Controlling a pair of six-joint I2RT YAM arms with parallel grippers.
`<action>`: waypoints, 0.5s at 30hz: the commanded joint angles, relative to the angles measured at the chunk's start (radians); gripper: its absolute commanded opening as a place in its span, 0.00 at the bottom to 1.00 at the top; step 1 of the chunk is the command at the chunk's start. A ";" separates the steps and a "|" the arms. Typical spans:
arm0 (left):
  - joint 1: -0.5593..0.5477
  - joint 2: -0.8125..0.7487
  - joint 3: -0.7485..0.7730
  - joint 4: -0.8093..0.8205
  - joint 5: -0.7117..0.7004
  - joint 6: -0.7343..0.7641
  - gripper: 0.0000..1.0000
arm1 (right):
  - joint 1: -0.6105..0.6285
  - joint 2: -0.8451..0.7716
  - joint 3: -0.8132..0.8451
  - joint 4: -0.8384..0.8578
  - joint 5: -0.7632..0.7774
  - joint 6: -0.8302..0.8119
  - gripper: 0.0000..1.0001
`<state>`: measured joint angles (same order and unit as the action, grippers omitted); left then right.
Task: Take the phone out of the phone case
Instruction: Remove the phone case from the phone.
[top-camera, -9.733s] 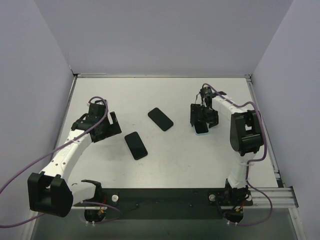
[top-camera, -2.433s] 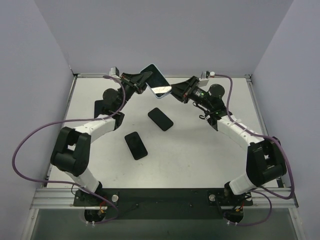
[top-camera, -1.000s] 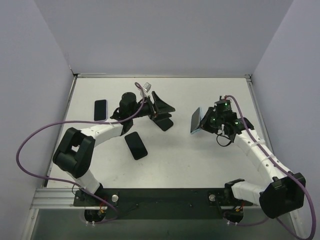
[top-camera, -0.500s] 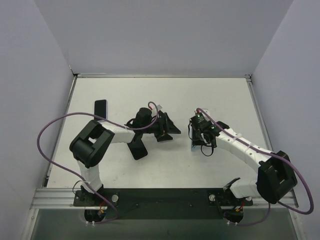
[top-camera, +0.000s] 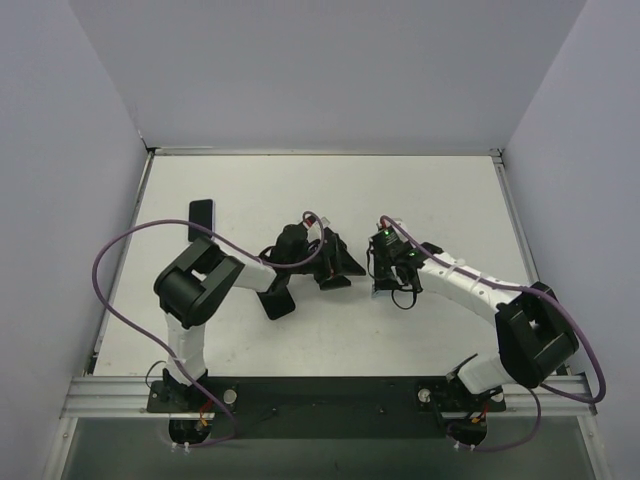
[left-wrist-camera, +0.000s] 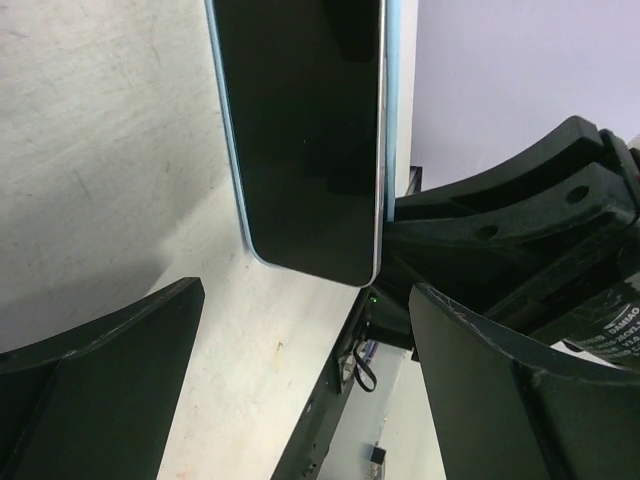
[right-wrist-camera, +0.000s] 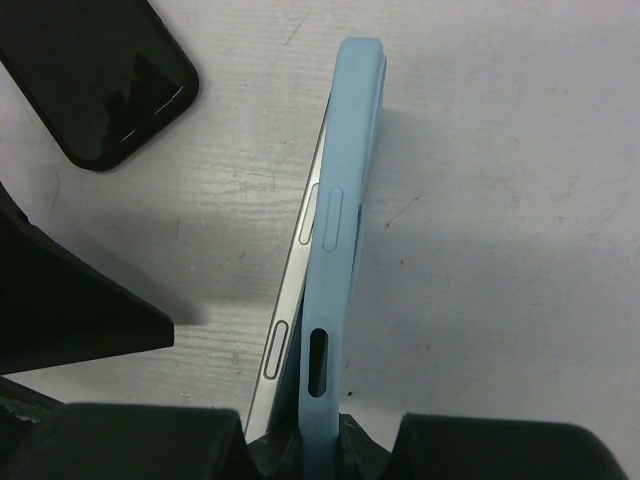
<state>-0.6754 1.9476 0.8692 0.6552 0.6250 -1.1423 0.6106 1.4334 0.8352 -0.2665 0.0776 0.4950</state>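
Observation:
The light blue phone case (right-wrist-camera: 342, 200) stands on its long edge on the table. My right gripper (right-wrist-camera: 320, 452) is shut on its near end. The phone (right-wrist-camera: 298, 255), with a silver side rail, has sprung out of the case at that near end and still meets it at the far end. In the left wrist view the phone's dark screen (left-wrist-camera: 300, 130) faces the camera, with the case's blue rim (left-wrist-camera: 392, 100) beside it. My left gripper (left-wrist-camera: 306, 300) is open wide just short of the phone, nothing between its fingers (left-wrist-camera: 110, 350). From above, both grippers (top-camera: 338, 265) (top-camera: 385, 272) meet mid-table.
A black phone (right-wrist-camera: 90, 80) lies flat to the left of the case. Another black phone (top-camera: 274, 300) sits partly under the left arm, and a third (top-camera: 201, 219) lies near the left wall. The right gripper's black body (left-wrist-camera: 510, 215) fills the space behind the upright phone.
The right arm has taken hold of the case at mid-table, standing it on its edge. The left gripper has moved right, up to the phone's screen side.

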 joint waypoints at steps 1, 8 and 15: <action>-0.007 0.019 0.017 0.058 -0.039 0.018 0.95 | 0.021 0.056 -0.018 0.049 -0.062 -0.015 0.00; -0.027 0.002 0.117 -0.195 -0.119 0.177 0.92 | 0.031 0.120 -0.025 0.092 -0.105 -0.001 0.00; -0.036 0.010 0.134 -0.203 -0.166 0.187 0.87 | 0.031 0.134 -0.025 0.122 -0.137 -0.003 0.00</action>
<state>-0.7063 1.9636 0.9688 0.4694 0.4919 -1.0019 0.6285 1.4822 0.8421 -0.2134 0.0429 0.4866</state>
